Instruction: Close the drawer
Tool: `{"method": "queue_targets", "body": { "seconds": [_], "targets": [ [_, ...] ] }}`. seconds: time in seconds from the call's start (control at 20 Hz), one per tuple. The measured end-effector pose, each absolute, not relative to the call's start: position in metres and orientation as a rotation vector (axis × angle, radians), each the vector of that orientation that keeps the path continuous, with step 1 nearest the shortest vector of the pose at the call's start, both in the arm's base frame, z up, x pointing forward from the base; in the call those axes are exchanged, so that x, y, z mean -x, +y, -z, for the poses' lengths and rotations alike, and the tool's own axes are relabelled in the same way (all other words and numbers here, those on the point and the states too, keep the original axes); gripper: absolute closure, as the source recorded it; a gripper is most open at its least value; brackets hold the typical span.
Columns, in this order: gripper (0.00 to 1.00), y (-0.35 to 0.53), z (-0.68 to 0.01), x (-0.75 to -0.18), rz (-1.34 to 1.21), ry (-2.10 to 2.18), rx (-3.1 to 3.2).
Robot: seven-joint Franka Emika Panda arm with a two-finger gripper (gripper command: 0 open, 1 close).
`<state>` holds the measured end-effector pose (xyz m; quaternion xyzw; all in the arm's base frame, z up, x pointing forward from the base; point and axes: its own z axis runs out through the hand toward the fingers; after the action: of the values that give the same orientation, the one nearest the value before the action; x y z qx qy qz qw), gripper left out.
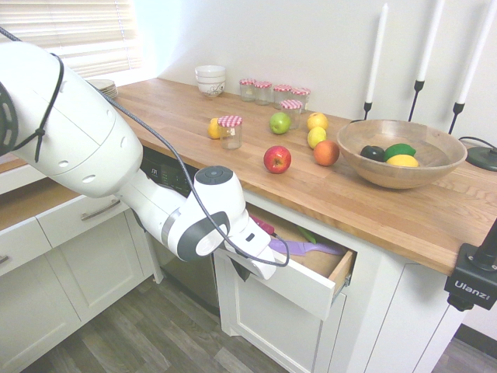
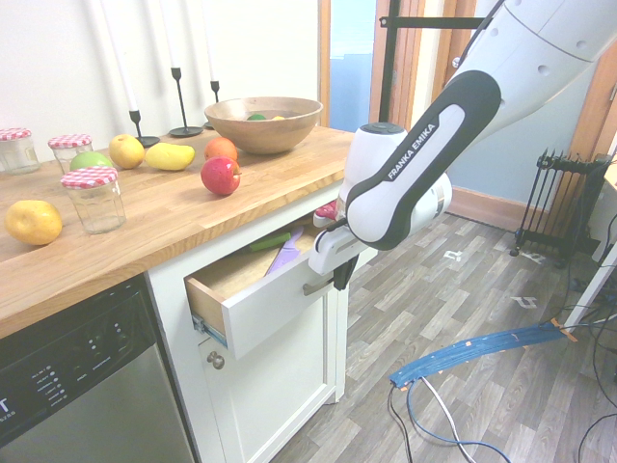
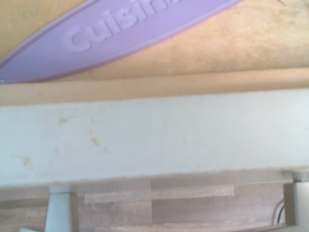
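First exterior view: the drawer [image 1: 299, 272] stands partly open below the front edge of the counter [image 1: 388, 210], under its bowl end. The gripper [image 1: 242, 270] points down at the white drawer front, apparently placed to push it inward. The fingers are largely hidden behind the wrist and cannot be read here. A purple knife [image 1: 307, 249] lies inside with red and green items behind it, too cut off to identify.

Second exterior view: the gripper [image 2: 339, 278] is clenched on nothing, its dark fingers hanging just in front of the silver handle [image 2: 318, 286]. Whether they touch the handle or the panel cannot be told. The far end of the drawer [image 2: 255, 304] is hidden behind the arm.

Wrist view: the drawer front's top edge [image 3: 154, 140] crosses the frame, with the purple knife [image 3: 116, 34] beyond it, cut off at both ends. Floor shows below, slightly blurred.
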<state>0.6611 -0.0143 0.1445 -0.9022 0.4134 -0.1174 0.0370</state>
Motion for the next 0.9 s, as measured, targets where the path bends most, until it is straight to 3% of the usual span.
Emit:
{"method": "queue_targets", "body": {
  "seconds": [0.9],
  "targets": [
    [1.0,-0.017,-0.157,-0.733,0.472,1.31,2.742]
  ]
}}
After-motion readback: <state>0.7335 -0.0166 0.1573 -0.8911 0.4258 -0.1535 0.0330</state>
